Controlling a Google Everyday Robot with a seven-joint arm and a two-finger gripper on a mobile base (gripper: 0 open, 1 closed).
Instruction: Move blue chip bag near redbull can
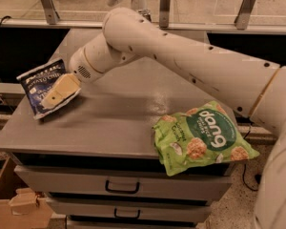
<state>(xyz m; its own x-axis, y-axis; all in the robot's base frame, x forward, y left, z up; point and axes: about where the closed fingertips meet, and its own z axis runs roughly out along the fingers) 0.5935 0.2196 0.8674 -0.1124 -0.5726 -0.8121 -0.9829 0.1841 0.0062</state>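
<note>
The blue chip bag [34,80] lies at the far left edge of the grey table [128,123], dark navy with white lettering. My gripper [55,97] is low over the bag's right half and covers part of it. Whether it touches the bag I cannot tell. My white arm [190,66] comes in from the right and crosses the back of the table. Only the top of the redbull can shows; the arm covers the back of the table where it stands.
A bright green "dang" bag [202,137] lies at the table's front right and overhangs the edge. Drawers with handles [121,187] are below the tabletop. A cardboard box [9,204] sits on the floor at the lower left. A metal rail [47,4] runs behind.
</note>
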